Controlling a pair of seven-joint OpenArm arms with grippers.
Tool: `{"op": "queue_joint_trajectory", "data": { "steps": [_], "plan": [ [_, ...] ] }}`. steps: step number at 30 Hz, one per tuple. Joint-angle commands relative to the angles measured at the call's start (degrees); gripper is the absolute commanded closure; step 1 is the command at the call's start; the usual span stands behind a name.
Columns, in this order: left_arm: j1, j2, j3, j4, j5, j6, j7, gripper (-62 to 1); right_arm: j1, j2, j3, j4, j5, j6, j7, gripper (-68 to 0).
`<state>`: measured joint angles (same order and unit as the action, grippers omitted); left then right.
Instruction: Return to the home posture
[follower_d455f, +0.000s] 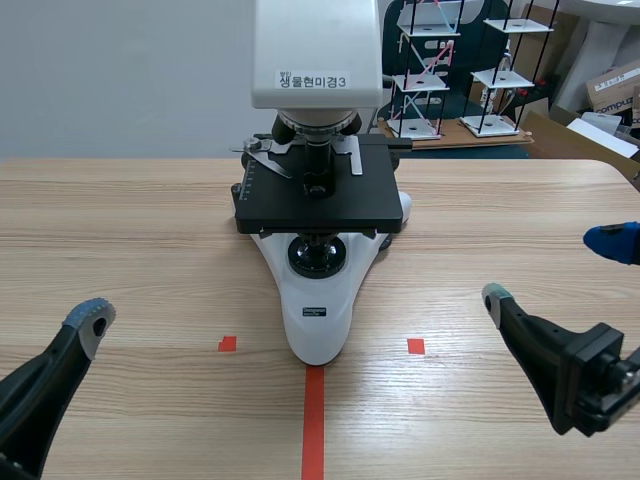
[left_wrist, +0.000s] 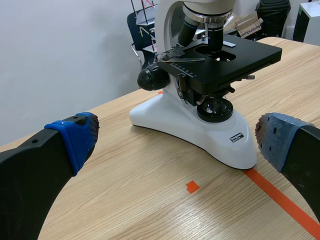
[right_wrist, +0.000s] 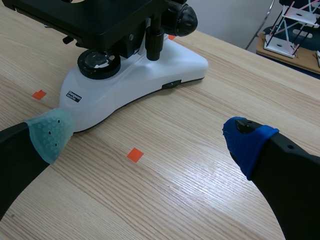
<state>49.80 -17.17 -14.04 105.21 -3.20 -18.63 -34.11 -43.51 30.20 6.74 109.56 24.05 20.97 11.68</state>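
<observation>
Left gripper spread wide, empty, low to the left of the microscope. Right gripper also spread, empty, to its right. Neither touches the microscope, which sits centred between them; both arms look about equally near and free to retract.

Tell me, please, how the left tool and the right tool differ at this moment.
The left tool stands at the robot's left of the microscope, the right tool at its right. The left tool's pads are blue and grey-blue; the right tool's are pale green and blue. The scene view shows one finger of the left tool, both of the right tool. Both are open and hold nothing.
</observation>
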Motion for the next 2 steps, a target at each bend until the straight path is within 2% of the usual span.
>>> {"op": "queue_joint_trajectory", "data": {
  "steps": [1,2],
  "plan": [
    [-0.13,0.13,-0.44,0.39,-0.37,0.04,-0.79,-62.3,0.63,0.72,0.37,0.63,0.63,0.0,1.09,-66.7],
    [-0.13,0.13,-0.44,0.39,-0.37,0.04,-0.79,-62.3,0.63,0.72,0.37,0.63,0.63,0.0,1.09,-66.7]
  ]
}}
